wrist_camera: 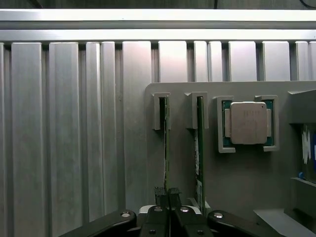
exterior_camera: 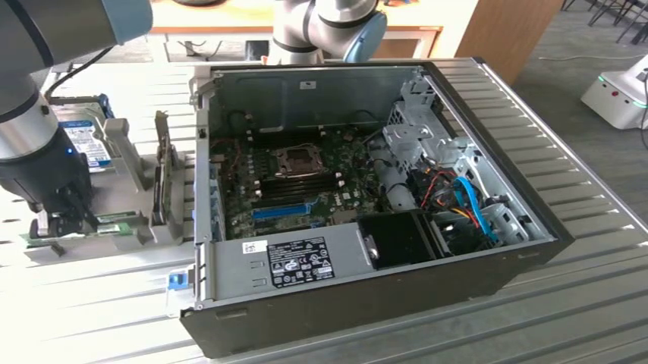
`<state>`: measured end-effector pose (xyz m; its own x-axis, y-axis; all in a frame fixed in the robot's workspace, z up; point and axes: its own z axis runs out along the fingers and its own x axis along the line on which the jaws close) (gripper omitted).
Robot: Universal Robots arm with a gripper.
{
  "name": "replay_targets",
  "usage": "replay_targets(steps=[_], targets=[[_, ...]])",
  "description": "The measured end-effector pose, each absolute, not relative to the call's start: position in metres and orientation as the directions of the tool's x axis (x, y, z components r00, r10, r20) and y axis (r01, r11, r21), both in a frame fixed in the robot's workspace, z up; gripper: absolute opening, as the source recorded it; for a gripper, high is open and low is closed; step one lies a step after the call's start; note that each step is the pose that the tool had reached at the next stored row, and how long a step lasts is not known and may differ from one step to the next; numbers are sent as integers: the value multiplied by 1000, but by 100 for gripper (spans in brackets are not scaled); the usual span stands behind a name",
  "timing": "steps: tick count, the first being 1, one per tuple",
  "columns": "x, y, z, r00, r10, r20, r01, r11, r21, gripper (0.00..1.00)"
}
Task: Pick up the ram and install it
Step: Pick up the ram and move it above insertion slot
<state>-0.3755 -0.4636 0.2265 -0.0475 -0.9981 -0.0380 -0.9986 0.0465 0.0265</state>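
The ram (wrist_camera: 166, 143) is a thin green stick seen edge-on, standing in a slot of a grey holder (wrist_camera: 237, 187). My gripper (wrist_camera: 167, 191) is directly over it, and its two dark fingers (wrist_camera: 160, 193) are pinched on the stick's edge. A second green stick (wrist_camera: 199, 148) stands in the neighbouring slot. In the exterior view my gripper (exterior_camera: 63, 218) reaches down onto the holder (exterior_camera: 61, 254) at the exterior view's left, beside the open computer case (exterior_camera: 354, 303). The motherboard's dark memory slots (exterior_camera: 303, 186) lie inside the case.
A processor chip (wrist_camera: 248, 122) rests in a pocket of the holder beside the sticks. A hard drive (exterior_camera: 86, 140) stands behind my arm, and an upright grey card (exterior_camera: 162, 178) stands between the holder and the case. A blue slot (exterior_camera: 278, 211), cables and a fan sit inside the case.
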Motion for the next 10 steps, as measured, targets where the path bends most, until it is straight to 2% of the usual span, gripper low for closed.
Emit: replay_targets(steps=[10], targets=[[-375, -464, 240, -48, -998, -38, -999, 47, 26, 12]])
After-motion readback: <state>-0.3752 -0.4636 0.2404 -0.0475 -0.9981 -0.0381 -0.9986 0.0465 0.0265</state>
